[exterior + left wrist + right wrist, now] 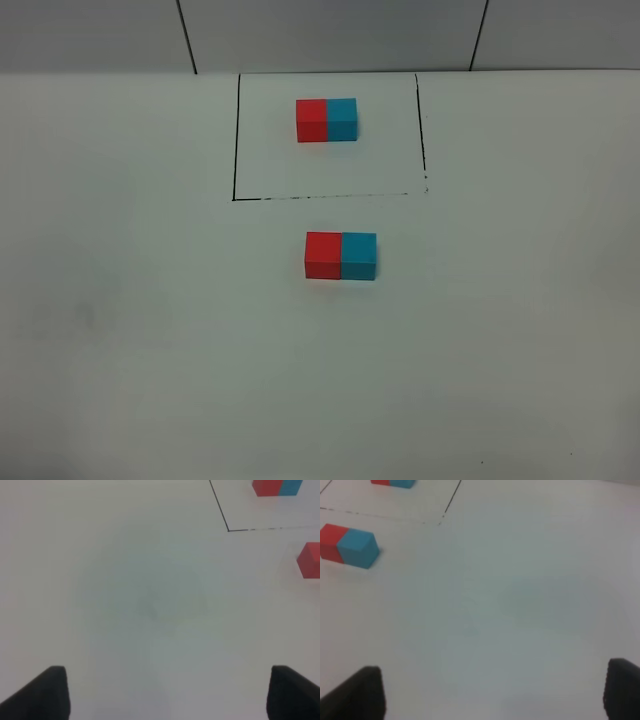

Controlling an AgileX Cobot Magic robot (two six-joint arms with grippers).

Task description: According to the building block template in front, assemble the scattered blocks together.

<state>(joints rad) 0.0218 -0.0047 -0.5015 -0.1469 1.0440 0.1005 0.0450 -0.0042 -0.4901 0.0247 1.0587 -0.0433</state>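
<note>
The building block template (327, 120) is a red and cyan bar inside a thin black drawn rectangle at the back of the table; it also shows in the left wrist view (277, 487) and the right wrist view (393, 482). In front of the frame, the unframed red cube (323, 254) and cyan-blue cube (359, 256) sit side by side, touching, red on the left. The right wrist view shows both cubes, red (331, 542) and cyan (358, 548); the left wrist view shows only the red cube (310, 560). My left gripper (167, 695) and right gripper (492, 695) are open, empty, far from the cubes.
The black frame line (236, 140) marks the template zone on the white table (150, 330). Neither arm shows in the exterior high view. A grey panelled wall (330, 35) rises behind the table's back edge.
</note>
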